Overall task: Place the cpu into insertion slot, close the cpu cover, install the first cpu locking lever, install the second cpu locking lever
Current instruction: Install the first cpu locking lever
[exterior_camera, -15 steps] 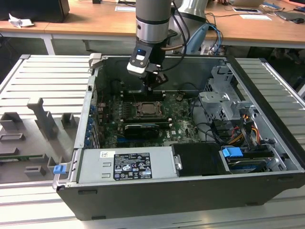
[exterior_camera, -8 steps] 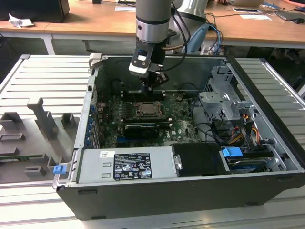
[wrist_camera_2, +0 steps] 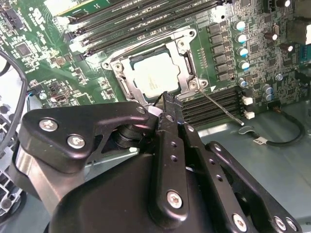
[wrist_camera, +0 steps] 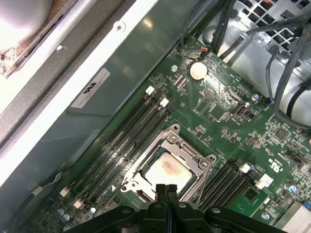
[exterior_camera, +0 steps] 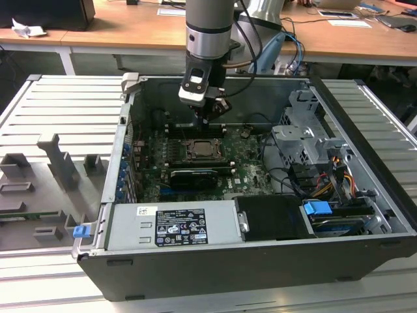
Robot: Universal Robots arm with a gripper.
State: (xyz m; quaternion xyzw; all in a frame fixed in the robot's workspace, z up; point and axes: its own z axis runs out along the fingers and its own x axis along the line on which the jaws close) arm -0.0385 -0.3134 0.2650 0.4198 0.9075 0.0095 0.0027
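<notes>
while the arm reaches down into the open computer case [exterior_camera: 195,277], your one gripper [exterior_camera: 210,116] has its two fingers [wrist_camera: 162,191] pressed together with nothing between them. the tips hang right at the edge of the insertion slot [wrist_camera: 132,184]; whether they touch it, you cannot tell. you have one cpu [wrist_camera_2: 154,77], and it sits in that slot, its pale top showing through the cut-out of the one cpu cover [wrist_camera_2: 186,57], which lies flat over it. one thin wire lever [wrist_camera_2: 221,106] slants out from a corner of the slot. two banks of memory slots [wrist_camera: 124,133] flank the slot, one on each side. in the exterior view one graphics card [exterior_camera: 192,177] lies just beside the slot, and the case rests on a ribbed metal surface [exterior_camera: 58,104]. one round coin cell [wrist_camera: 198,71] sits on the board, well apart from the slot.
</notes>
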